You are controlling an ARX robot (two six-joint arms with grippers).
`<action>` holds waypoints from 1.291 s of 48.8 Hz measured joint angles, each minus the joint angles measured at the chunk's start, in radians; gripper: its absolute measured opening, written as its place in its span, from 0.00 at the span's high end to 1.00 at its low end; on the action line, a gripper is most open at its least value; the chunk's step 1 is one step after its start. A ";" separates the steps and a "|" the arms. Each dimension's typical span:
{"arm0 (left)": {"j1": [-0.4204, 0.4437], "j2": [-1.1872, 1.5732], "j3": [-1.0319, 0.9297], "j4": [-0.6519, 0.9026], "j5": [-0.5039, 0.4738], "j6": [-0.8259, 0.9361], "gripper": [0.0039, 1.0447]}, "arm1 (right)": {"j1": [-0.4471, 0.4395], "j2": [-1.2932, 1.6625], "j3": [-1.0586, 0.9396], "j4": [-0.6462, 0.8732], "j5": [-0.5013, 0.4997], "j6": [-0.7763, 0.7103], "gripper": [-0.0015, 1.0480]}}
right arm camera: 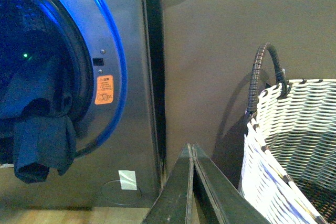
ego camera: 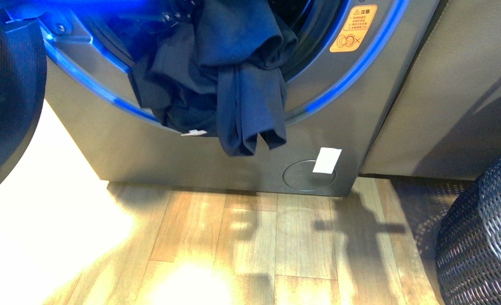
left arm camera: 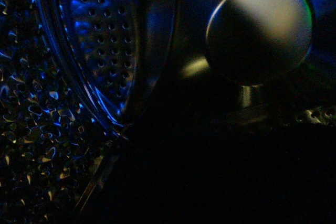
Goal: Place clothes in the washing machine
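Start with the washing machine [ego camera: 191,152], since everything else is placed against it. Its porthole is open, ringed with blue light, and the dark door [ego camera: 6,95] stands swung out to one side of it. On the other side a plain brown panel [ego camera: 464,89] butts against the cabinet, and in front of that panel sits a woven basket [ego camera: 486,235] on the wooden floor [ego camera: 254,248].

The clothes [ego camera: 226,70] are only partly loaded. Most of the navy garment is bunched in the mouth of the machine, but a thick fold droops over the lower rim and hangs down the front panel, with a small white tag [ego camera: 194,133] showing at the rim. You should expect it to be light, limp and a little slippery. It will sag and slide back out if you only nudge it. I would pinch the hanging fold near its thickest gather, just below the rim, and carry it up and inward.

Your right gripper [right arm camera: 192,153] hangs beside the basket, well apart from the porthole, its fingers pressed together on nothing. The left wrist view is dim and looks into the perforated drum [left arm camera: 100,40] past a rounded knob-like shape [left arm camera: 260,30]. The left fingers are not visible, so I cannot tell how they stand.

The rim's lip and gasket could snag the cloth. An orange warning sticker [ego camera: 353,28] and a white label [ego camera: 327,160] on the cabinet are no obstacle.
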 joint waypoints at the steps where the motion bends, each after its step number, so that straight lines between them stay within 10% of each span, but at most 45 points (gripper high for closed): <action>1: 0.000 0.009 0.012 0.005 0.000 0.008 0.94 | 0.000 0.000 0.000 0.000 0.000 0.000 0.98; 41: 0.017 -0.045 -0.127 0.063 -0.036 0.098 0.93 | 0.000 0.000 0.000 0.000 0.000 0.000 0.98; 63: 0.011 -0.230 -0.422 -0.016 0.103 0.040 0.22 | 0.000 0.000 0.000 0.000 0.000 0.000 0.98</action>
